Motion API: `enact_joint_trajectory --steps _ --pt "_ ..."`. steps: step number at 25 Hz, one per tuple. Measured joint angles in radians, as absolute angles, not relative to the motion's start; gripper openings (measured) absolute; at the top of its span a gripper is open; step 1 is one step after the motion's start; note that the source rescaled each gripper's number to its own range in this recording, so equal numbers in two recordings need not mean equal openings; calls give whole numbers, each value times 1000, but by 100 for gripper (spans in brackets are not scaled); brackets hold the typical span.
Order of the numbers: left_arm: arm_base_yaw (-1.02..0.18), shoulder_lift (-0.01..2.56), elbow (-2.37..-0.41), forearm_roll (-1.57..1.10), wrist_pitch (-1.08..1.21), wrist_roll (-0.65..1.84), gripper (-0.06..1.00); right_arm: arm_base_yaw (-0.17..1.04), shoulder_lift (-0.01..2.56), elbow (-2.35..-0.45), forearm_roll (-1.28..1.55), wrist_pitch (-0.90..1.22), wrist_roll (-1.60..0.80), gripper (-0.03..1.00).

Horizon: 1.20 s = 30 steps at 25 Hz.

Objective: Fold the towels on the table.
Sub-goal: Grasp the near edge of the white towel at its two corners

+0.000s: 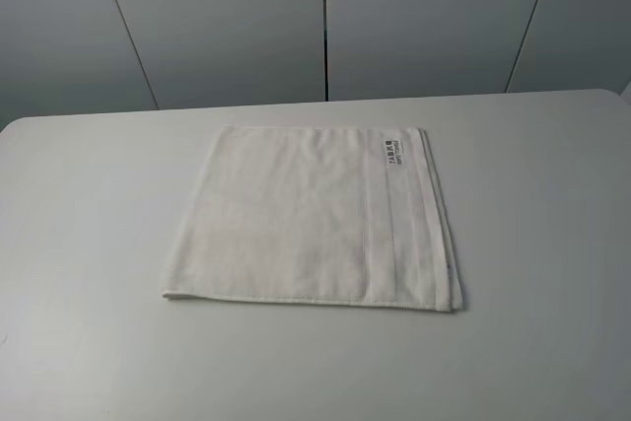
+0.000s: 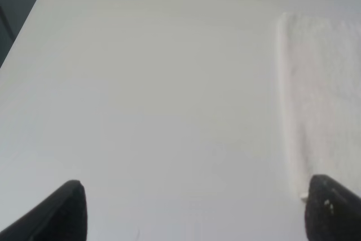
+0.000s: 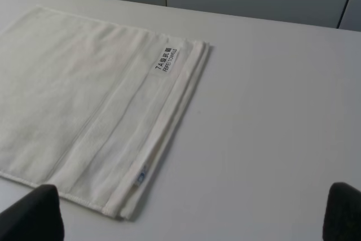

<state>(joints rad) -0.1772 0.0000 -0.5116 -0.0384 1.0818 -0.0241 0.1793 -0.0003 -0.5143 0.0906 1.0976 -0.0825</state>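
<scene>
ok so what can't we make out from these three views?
- Exterior high: both arms out of frame; label print on the towel too small to read.
- Left wrist: left gripper shows fingertips only; frame edge cuts off most of the towel.
- Right wrist: right gripper likewise cropped; layer count at the towel's stacked edge unclear.

The towel point(image 1: 296, 224) is off-white, and its small white label point(image 1: 394, 154) has black print. The table point(image 1: 89, 244) under it is plain white.

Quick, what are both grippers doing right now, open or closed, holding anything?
Left gripper: open, holding nothing.
Right gripper: open, holding nothing; the towel lies ungripped.
</scene>
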Motion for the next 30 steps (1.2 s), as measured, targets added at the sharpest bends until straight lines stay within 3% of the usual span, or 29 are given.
enact_joint_trajectory --steps 30 --pt "-177 0 -512 -38 1082 -24 99 179 0 -514 91 1098 -83 100"
